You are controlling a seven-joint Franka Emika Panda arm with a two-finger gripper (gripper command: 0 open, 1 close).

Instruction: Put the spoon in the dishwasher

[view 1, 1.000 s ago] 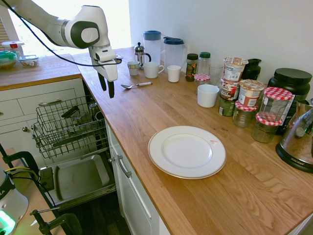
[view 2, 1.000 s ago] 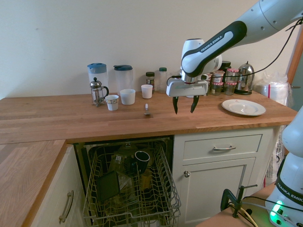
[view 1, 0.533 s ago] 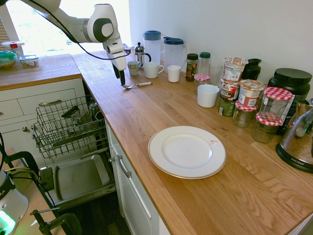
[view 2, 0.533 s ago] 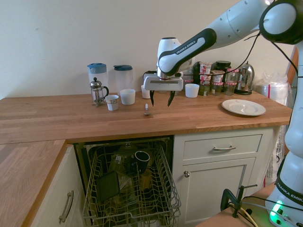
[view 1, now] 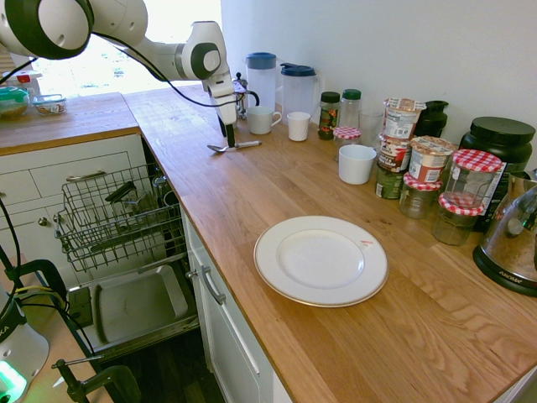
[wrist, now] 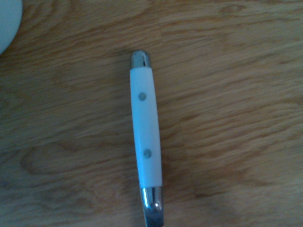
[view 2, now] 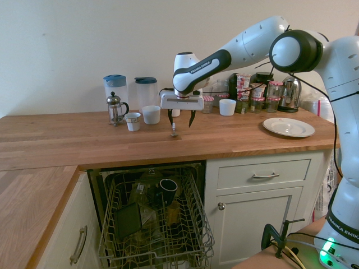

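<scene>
Kitchen with a wooden countertop (view 1: 277,185) above an open dishwasher (view 2: 154,218) whose wire rack is pulled out. The gripper (view 2: 180,117) points down with fingers spread wide, grasping nothing. The spoon (view 1: 233,146) lies flat on the countertop directly beneath it, its white handle (wrist: 145,126) filling the wrist view.

Readable text: "FRANKA EMIKA" in white on the black band of my forearm (view 2: 203,63), and again, running at a slant, on my base column (view 2: 339,224) at the lower right of the second exterior view. Jar and tub labels (view 1: 403,126) on the countertop: print too small to read.
</scene>
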